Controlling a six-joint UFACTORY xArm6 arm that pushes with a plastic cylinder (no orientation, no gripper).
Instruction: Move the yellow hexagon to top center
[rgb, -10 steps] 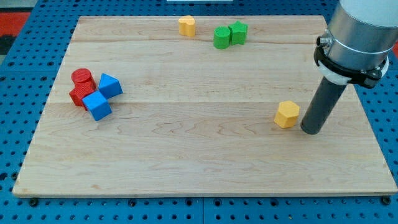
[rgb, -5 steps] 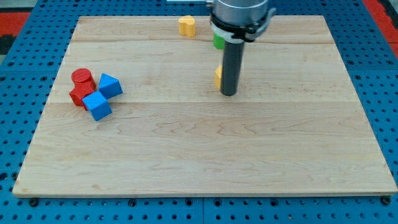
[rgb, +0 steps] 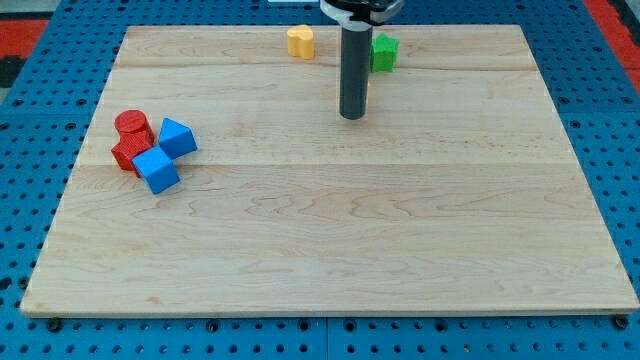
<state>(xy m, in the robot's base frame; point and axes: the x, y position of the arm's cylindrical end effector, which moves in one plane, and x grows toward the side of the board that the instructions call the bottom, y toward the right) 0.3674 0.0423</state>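
My tip (rgb: 351, 116) on wooden board (rgb: 320, 250), yellow hexagon (rgb: 365, 92) mostly hidden behind rod

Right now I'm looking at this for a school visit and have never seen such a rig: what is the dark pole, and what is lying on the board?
The dark pole is the end of a robot arm. It has no hand, so it holds nothing: my tip slides on the wooden board and pushes blocks. There is one camera, looking down at the board at a slant.

The yellow hexagon is almost hidden behind the rod, only a sliver showing on its right. Near the view's top are a yellow heart-like block and a green block. At the view's left sit a red cylinder, another red block and a blue cube and a blue triangular block.
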